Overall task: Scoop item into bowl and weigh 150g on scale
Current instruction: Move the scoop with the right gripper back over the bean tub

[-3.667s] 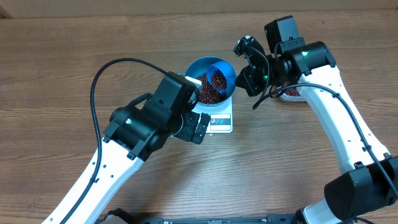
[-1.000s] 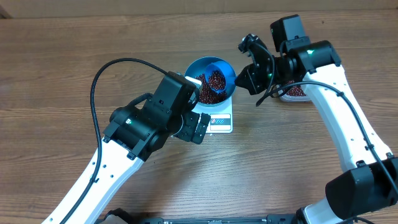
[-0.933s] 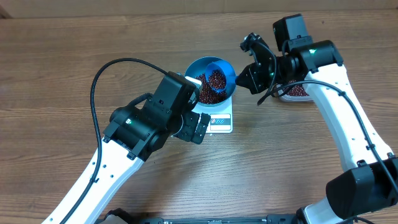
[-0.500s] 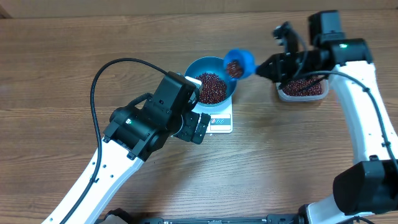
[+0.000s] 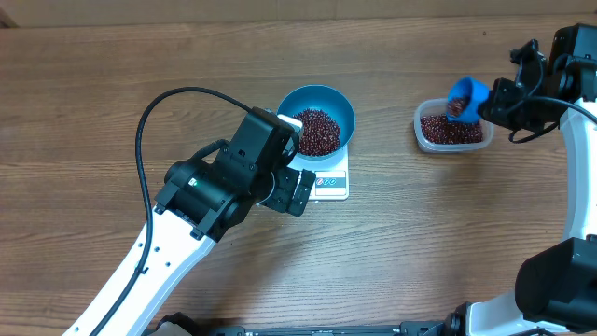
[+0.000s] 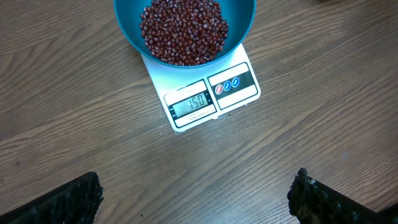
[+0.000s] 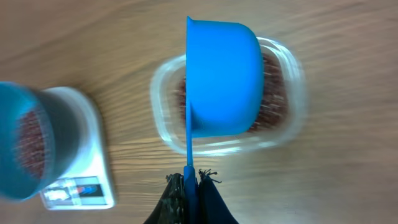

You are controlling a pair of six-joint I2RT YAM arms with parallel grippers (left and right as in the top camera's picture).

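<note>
the scoop (image 7: 224,74), pinched in the right gripper (image 7: 189,185), has swung from the bowl (image 5: 340,103) to right of the scale (image 5: 330,184). glossy red-brown beans (image 5: 315,131) heap in the bowl; left gripper (image 6: 196,199) stands wide.

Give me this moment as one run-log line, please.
left tool: open, beside scale | right tool: shut on scoop, over tub | beans: in bowl on scale

A robotics lab: two white cabled arms (image 5: 154,247) at a wood-grain table (image 5: 84,84), small scale (image 5: 332,183) on it.
</note>
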